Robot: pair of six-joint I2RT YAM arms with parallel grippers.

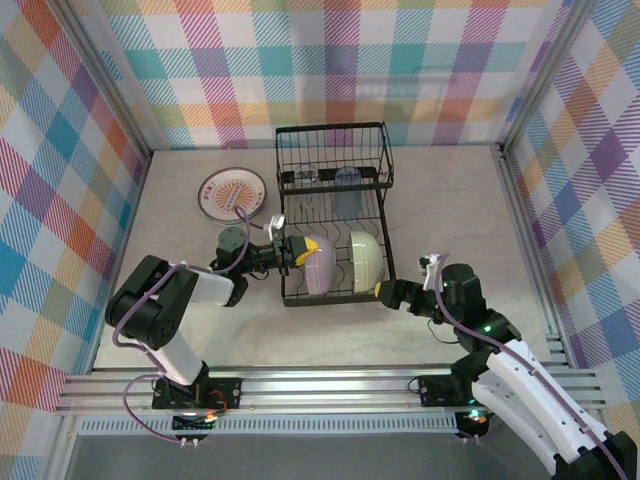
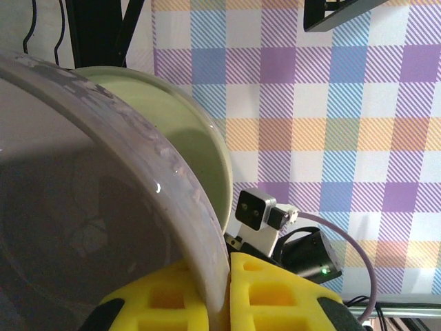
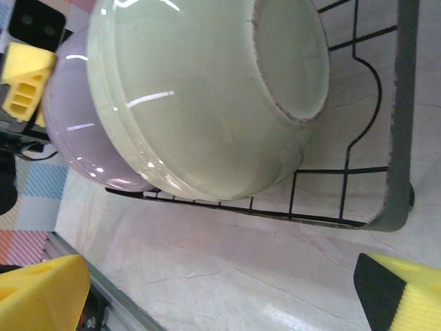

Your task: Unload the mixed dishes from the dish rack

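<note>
My left hand (image 1: 293,250) clamps the rim of the lavender bowl (image 1: 318,268) inside the dish rack (image 1: 335,130), centre frame. The green bowl (image 1: 365,258) sits just right of it. My right hand (image 1: 385,292) is open by the rack's lower-right corner.

The left arm (image 1: 160,305) and right arm (image 1: 530,375) share 1 build: chunky black joint housings joined by glossy white links. A thin lavender cable (image 2: 353,236) runs along each. A green light (image 1: 487,328) glows on a right-arm joint. The left gripper (image 2: 229,283) has fingers (image 2: 275,296) of bright yellow, moulded with rectangular recesses and black towards the back. A small white camera box (image 2: 258,214) with a dark face sits on the right wrist.
</note>
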